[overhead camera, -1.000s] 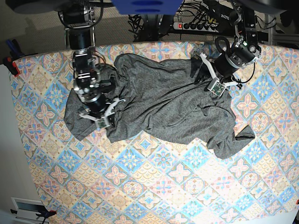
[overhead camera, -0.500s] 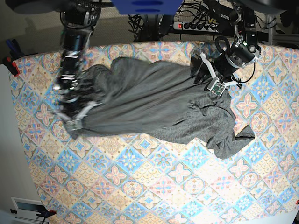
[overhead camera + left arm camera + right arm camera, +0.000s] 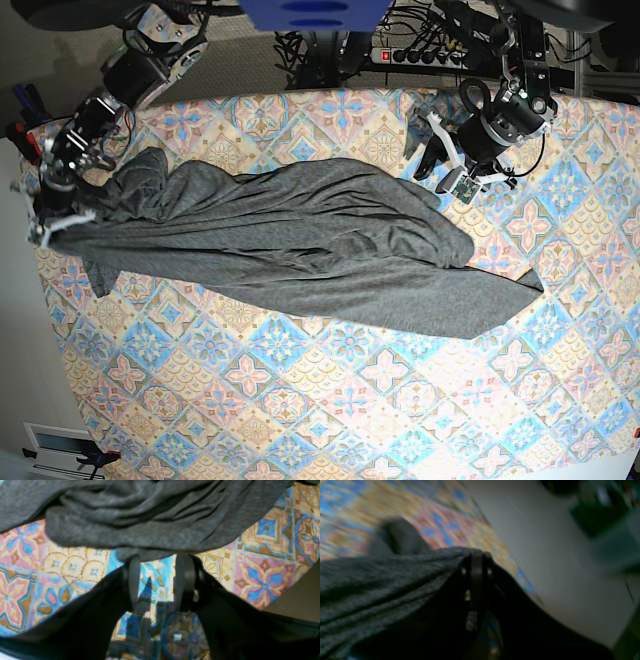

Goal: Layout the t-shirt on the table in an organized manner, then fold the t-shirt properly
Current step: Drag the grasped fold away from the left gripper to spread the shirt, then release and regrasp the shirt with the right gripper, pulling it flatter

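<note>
The dark-grey t-shirt (image 3: 300, 240) lies stretched in a long band across the table (image 3: 330, 400), from the left edge to a point at the right. In the base view my right gripper (image 3: 47, 232) sits at the table's left edge, shut on the shirt's end. The blurred right wrist view shows its fingers (image 3: 477, 562) pressed together with grey t-shirt (image 3: 370, 585) fabric pinched there. My left gripper (image 3: 440, 170) hovers by the shirt's upper right edge. It (image 3: 157, 580) stands open, tablecloth showing between the fingers, and the t-shirt (image 3: 150, 517) hem lies right at their tips.
A power strip and cables (image 3: 420, 52) lie behind the table's back edge. A red clamp (image 3: 24, 140) sits at the left rim, close to my right arm. White floor runs past the left edge. Patterned cloth shows bare in front of the shirt.
My right gripper shut on the shirt and dragged it left to the table's edge, pulling the crumpled heap out into a long band. The left gripper stayed in place, open.
</note>
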Controlling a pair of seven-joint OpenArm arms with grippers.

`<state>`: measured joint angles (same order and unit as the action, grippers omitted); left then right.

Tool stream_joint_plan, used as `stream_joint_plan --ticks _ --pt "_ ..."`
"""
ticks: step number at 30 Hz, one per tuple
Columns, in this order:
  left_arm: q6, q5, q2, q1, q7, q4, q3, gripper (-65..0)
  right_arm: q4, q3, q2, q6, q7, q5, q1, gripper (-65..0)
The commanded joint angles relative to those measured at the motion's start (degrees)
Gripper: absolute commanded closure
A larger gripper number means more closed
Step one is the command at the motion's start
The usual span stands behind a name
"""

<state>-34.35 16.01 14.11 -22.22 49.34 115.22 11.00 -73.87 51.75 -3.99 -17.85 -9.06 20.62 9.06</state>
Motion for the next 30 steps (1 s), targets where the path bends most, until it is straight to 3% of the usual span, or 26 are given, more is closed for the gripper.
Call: stream_joint_plan --ticks 1,6,12,16,19,21,26,30 --pt "-0.2 0.7 -0.4 0.3 -1.3 1.0 0.0 -22.9 -0.4 -0.1 -0.8 0.0 1.6 -0.4 1.1 0.0" --pt "-0.2 0.6 -1.2 0.3 -1.2 1.0 0.0 -23.3 -0.5 -1.8 -0.8 0.0 1.6 -0.3 1.0 -3.1" --pt "-0.2 0.6 -1.2 0.5 -1.2 1.0 0.0 -23.3 -3.2 -2.6 -0.8 -0.5 1.7 -0.3 0.7 -23.9" --pt "-0.2 0.6 -1.1 2.5 -1.1 1.0 0.0 -23.3 -7.1 -4.6 -0.8 -0.5 2.1 -0.3 0.4 -34.4" --pt "-0.2 0.9 -1.2 2.7 -1.1 1.0 -0.1 -23.3 -12.4 -6.3 -0.8 -0.6 2.2 -0.3 -1.5 -35.2" --pt "-0.2 0.7 -1.2 2.7 -1.1 1.0 -0.9 -23.2 -16.4 -9.9 -0.7 -2.5 2.2 -0.4 -2.6 -35.2" --pt "-0.2 0.6 -1.2 2.3 -1.1 1.0 -2.4 -23.1 -19.9 -23.2 -0.1 -6.0 2.1 -0.4 -3.8 -35.2" --pt "-0.2 0.6 -1.1 2.2 -1.1 1.0 -2.3 -23.1 -19.2 -33.4 -0.1 -10.9 1.6 -0.4 -3.6 -35.2"
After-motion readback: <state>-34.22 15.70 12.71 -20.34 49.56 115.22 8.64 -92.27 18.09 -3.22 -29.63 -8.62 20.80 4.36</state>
